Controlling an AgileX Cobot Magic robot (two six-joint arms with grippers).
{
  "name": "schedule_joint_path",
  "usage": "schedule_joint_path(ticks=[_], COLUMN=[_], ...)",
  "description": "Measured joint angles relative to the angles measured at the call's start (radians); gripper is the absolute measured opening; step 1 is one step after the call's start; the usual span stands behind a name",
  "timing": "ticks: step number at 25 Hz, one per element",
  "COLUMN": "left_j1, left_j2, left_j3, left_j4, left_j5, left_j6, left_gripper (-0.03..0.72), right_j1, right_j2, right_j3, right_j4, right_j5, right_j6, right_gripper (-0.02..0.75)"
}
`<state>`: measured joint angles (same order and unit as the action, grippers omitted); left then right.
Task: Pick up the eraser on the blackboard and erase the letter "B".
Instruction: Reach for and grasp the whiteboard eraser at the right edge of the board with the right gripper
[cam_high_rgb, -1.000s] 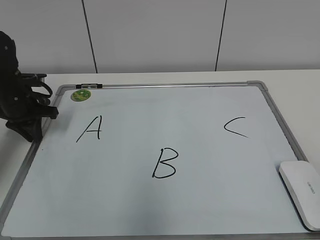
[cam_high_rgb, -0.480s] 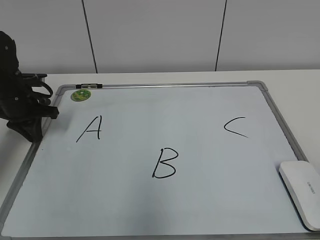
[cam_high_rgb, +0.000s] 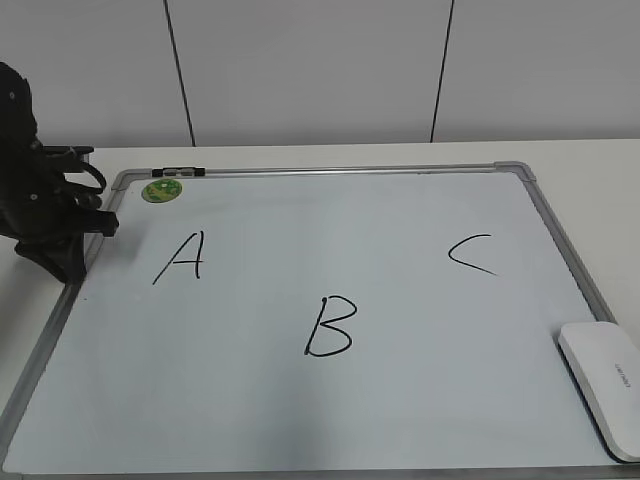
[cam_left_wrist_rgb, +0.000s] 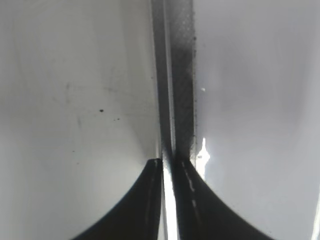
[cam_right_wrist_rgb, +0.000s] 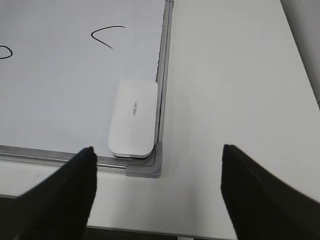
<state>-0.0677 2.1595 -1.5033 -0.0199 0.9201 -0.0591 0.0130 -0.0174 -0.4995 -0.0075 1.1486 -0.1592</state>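
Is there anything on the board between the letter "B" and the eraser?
No. In the exterior view, only bare blackboard separates the letter "B" from the eraser.

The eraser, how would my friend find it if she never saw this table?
Look at the big blackboard with its grey frame. Go to its near right corner, below the letter "C". The eraser is the smooth white rounded block lying there against the frame, unlike the small round green magnet at the far left corner.

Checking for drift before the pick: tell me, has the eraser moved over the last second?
No. The eraser sits at the blackboard's lower right frame edge, same as before.
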Motion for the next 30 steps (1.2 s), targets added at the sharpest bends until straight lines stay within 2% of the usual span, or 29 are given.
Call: schedule_joint_path(ticks=[9, 14, 21, 30], left_j1=[0.0, 0.0, 0.0, 0.0], left_j2=[0.0, 0.0, 0.0, 0.0], left_j3=[0.0, 0.0, 0.0, 0.0], left_j4=[-0.01, -0.014, -0.014, -0.014], left_j5=[0.0, 0.0, 0.0, 0.0], left_j6=[-0.011, -0.014, -0.014, -0.014], left_gripper=[0.03, 0.022, 0.022, 0.022], right_j1=[0.0, 0.0, 0.0, 0.0], right_j2=[0.007, 0.118, 0.378, 0.826], right_j3=[-0.009, -0.016, -0.077, -0.204], right_j4=[-0.002, 0.007, 0.063, 0.167], right_j5=[-0.011, -0.038, -0.064, -0.078], right_j6=[0.0, 0.0, 0.0, 0.0], right_gripper=[0.573, 0.573, 0.573, 0.573])
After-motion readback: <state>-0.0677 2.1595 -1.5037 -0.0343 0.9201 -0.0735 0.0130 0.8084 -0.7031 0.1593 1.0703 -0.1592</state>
